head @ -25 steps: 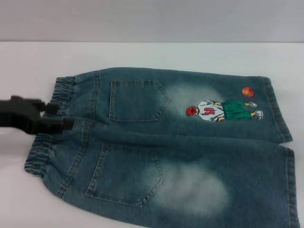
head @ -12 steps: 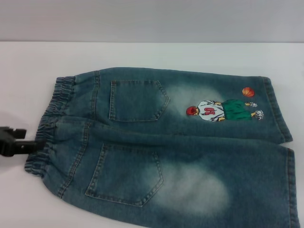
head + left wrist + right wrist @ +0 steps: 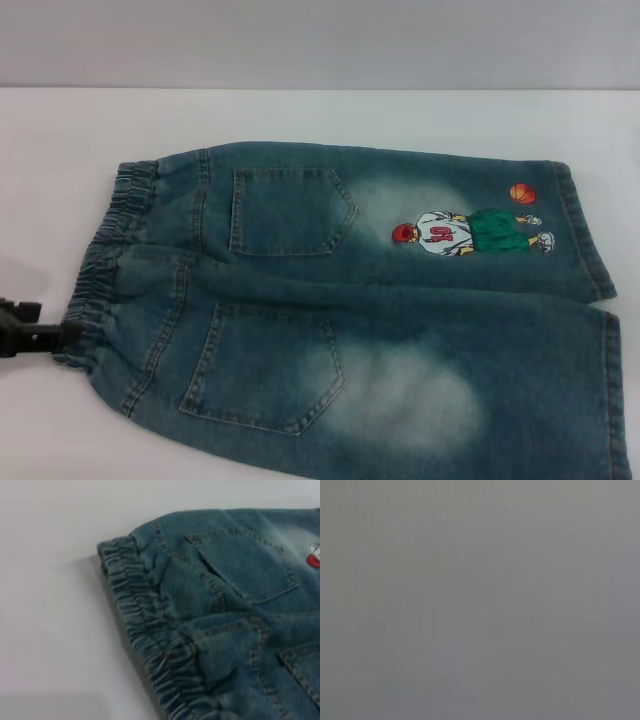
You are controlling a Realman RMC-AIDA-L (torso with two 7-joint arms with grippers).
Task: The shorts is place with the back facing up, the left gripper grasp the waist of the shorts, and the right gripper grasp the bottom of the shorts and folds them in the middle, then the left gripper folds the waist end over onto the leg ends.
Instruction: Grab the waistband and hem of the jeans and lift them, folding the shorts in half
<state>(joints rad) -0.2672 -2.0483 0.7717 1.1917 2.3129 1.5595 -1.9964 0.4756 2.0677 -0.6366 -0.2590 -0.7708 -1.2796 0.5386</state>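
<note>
**Shorts flat on the white table, left pincer at the waist edge**

At the far left of your head view, the left pincer (image 3: 45,338) reaches in low over the table (image 3: 60,130), its black tip touching or just beside the near part of the waist (image 3: 100,270). You cannot tell from here whether its fingers are apart or together, or whether they have any cloth.

The table is plain white and matte, with a soft shadow under the pincer. Behind its far edge stands a flat grey wall (image 3: 320,40).

The shorts (image 3: 380,330) lie spread back-side up, waist to the left, legs running right. The ruffled band is puckered and bulges a little where the two halves meet. Two patch pockets (image 3: 285,210) sit just right of it, with whitish worn patches beyond. The cartoon player (image 3: 465,232) and orange ball (image 3: 522,193) are on the far leg near the hems (image 3: 585,240), which lie at the right.

The right pincer is not in sight; its wrist view shows only even grey.
</note>
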